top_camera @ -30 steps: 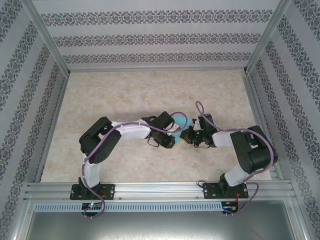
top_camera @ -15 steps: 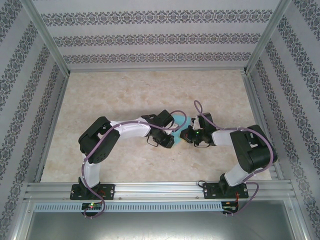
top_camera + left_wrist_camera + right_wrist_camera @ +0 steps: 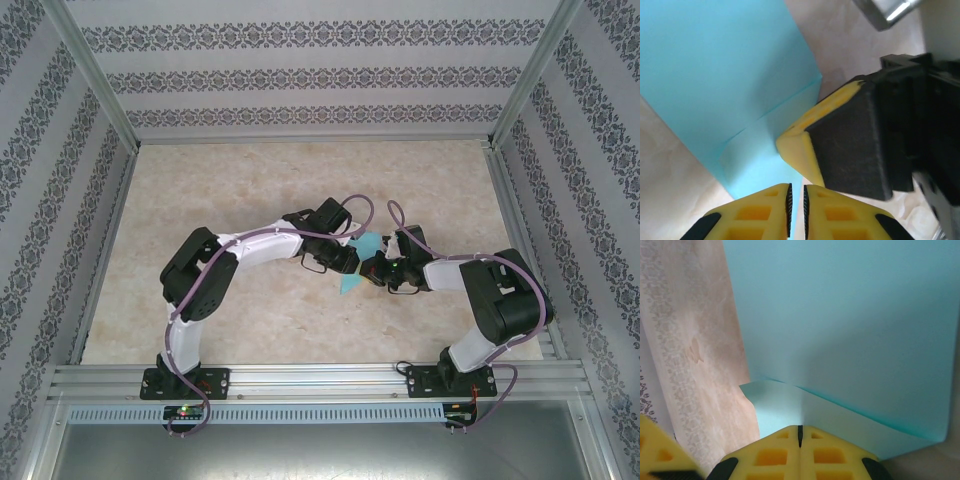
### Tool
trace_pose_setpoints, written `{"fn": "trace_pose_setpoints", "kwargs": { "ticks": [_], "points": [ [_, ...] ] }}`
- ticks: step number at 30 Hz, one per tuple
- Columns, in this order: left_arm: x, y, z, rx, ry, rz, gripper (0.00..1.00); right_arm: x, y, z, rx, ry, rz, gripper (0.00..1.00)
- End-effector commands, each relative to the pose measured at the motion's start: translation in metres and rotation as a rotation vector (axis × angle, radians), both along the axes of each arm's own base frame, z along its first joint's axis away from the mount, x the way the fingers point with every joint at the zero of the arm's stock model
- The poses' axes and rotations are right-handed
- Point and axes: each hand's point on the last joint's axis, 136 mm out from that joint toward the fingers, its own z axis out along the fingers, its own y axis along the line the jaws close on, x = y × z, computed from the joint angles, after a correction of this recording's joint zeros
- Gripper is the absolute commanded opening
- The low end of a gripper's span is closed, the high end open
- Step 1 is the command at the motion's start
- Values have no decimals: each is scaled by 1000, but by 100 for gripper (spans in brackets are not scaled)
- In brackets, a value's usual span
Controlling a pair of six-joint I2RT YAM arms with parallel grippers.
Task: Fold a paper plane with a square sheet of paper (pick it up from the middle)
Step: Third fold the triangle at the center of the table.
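Top external view is showing the square sheet of paper [image 3: 368, 244] sitting in the middle of the tabletop [image 3: 250, 190], caught between the two arms, with pale turquoise corners poking out toward the far side and toward the near side. A raised flap and a soft bend are showing across it, so a fold is probably being formed. The left tool [image 3: 796, 204] is rising above the sheet, its yellow pads slightly apart with no paper in between them. The right tool [image 3: 800, 432] is clenching the sheet, right where the bend is running into its tips. Both are meeting almost tip to tip, likely with one anchoring the paper while the other is lifting away.
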Motion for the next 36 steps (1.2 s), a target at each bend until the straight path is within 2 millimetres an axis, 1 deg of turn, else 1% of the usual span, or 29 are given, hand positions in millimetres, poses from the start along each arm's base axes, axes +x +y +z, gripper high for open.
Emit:
{"fn": "trace_pose_setpoints", "kwargs": {
  "ticks": [1,11,20,25,28,31,34,36],
  "points": [
    [7,-3,-12,-20,49,26,18,-11,-12,-23,-75,62,-11,0],
    [21,6,-37,3,70,60,18,-12,-12,-23,-86,64,-1,0],
    [40,13,-43,-2,58,107,18,-16,-14,-29,-114,79,14,0],
    [47,16,-45,-2,56,129,18,-18,-16,-31,-129,84,19,0],
    [51,21,-48,12,56,144,19,-19,-18,-31,-134,88,15,0],
    [51,26,-49,29,51,150,19,-17,-19,-30,-134,82,5,0],
    [50,29,-47,38,44,155,21,-13,-17,-24,-125,66,1,0],
    [53,29,-45,41,30,161,22,-12,-15,-21,-126,63,7,0]
  ]
}}
